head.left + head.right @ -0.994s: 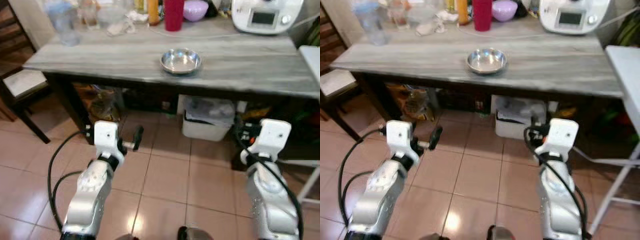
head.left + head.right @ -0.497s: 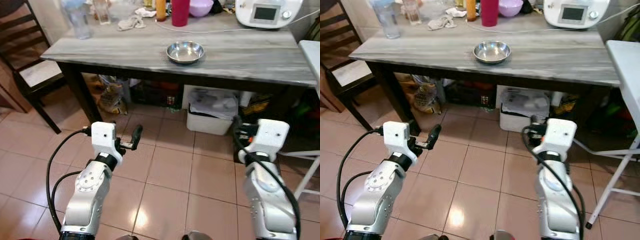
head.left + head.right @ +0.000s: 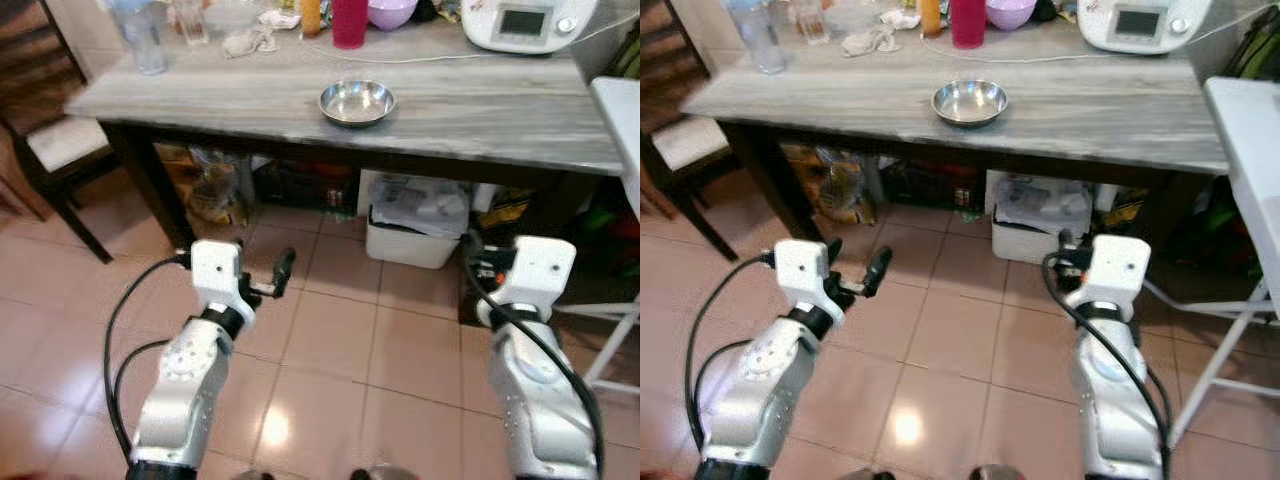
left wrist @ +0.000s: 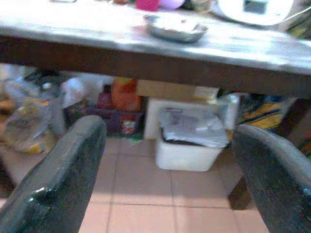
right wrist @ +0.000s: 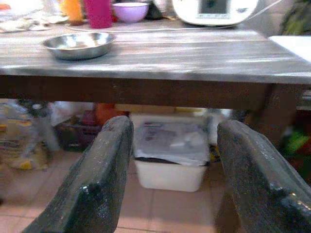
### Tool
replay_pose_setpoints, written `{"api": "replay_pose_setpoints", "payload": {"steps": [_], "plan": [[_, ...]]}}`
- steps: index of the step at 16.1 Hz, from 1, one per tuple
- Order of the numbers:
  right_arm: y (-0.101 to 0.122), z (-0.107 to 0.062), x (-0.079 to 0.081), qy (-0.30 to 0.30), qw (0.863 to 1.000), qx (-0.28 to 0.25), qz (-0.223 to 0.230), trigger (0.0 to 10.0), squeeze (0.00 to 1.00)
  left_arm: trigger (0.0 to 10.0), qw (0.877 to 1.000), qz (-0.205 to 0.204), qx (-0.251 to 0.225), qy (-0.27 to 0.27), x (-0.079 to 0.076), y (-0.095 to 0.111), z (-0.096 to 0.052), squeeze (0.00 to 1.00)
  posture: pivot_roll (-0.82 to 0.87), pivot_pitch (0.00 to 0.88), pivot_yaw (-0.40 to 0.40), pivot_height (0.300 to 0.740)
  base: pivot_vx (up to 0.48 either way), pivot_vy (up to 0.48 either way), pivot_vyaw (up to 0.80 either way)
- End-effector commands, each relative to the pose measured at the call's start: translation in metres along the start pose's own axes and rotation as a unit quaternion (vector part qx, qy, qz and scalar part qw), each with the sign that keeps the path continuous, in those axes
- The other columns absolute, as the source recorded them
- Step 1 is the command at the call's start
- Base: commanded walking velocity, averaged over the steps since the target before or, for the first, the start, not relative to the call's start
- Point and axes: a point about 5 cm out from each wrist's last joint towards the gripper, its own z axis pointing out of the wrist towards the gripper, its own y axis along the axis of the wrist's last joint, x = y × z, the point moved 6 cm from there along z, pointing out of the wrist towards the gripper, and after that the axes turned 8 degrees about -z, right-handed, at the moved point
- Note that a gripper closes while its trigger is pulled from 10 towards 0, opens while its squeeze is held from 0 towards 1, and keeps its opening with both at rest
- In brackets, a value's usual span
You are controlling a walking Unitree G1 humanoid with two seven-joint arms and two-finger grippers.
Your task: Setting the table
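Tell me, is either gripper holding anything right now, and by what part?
Nothing is held. The left gripper and right gripper are both open and empty, in front of the table; the steel bowl sits untouched on it.

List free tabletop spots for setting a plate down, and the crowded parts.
Bare wood on the table right of the steel bowl, up to the white appliance. Another bare patch left of the bowl along the front edge. Back edge is crowded: red cup, purple bowl, cloth, clear bottle.
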Motion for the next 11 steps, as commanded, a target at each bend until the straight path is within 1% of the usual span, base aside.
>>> {"api": "replay_pose_setpoints", "payload": {"steps": [1, 6, 8, 11], "plan": [[0.0004, 0.0002, -0.0051, -0.007, 1.0, 0.001, -0.005, 10.0, 0.0, 10.0, 1.0, 0.0, 0.003, -0.003, -0.0011, -0.0016, -0.0007, 0.0, -0.19, 0.137, 0.043, 0.74, 0.0, -0.379, 0.0], [0.0029, 0.0022, -0.0066, -0.008, 1.0, -0.003, -0.005, 10.0, 0.0, 10.0, 1.0, -0.003, 0.005, -0.01, -0.0041, -0.0024, -0.0005, 0.0, -0.19, 0.14, 0.043, 0.74, 0.0, -0.382, 0.0], [0.0026, 0.0022, -0.0054, -0.008, 1.0, -0.003, -0.002, 10.0, 0.0, 10.0, 1.0, -0.003, 0.006, -0.011, -0.0045, -0.0024, -0.0002, 0.0, -0.19, 0.14, 0.045, 0.74, 0.0, -0.381, -0.8], [0.0043, 0.0025, -0.0058, -0.008, 1.0, -0.008, -0.003, 10.0, 0.0, 10.0, 1.0, 0.0, 0.004, -0.008, -0.0033, -0.0017, -0.0002, 0.0, -0.19, 0.141, 0.047, 0.74, 0.0, -0.382, 0.0]]}}
